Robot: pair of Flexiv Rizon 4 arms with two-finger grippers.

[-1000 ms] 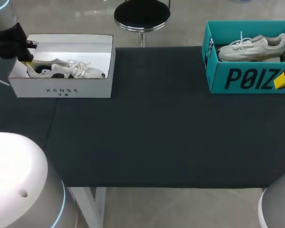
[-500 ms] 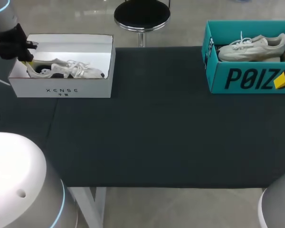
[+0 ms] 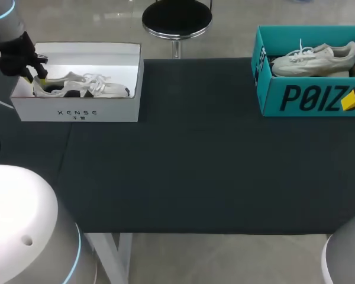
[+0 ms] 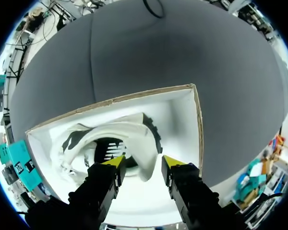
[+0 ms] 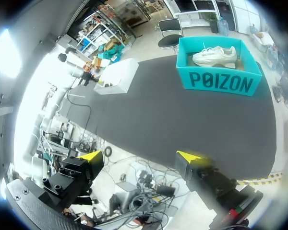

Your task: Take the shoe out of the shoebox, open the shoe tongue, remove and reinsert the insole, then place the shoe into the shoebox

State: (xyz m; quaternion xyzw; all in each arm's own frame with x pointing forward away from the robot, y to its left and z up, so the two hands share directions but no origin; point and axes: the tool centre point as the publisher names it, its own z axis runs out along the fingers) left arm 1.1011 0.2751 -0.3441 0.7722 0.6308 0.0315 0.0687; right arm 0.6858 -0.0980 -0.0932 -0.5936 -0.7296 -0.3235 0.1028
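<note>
Shoe (image 3: 77, 87), white, black patches, laces loose

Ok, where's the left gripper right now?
In the head view the left gripper is at the table's far left corner, down inside the left end of the white shoebox, right at the heel of the white shoe.

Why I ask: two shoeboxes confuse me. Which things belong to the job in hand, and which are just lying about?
Job in hand:
- left claw, letting go of the heel of the white shoe
- white shoebox, with that shoe inside

Lying about:
- teal shoebox
- pale shoe inside it
</note>
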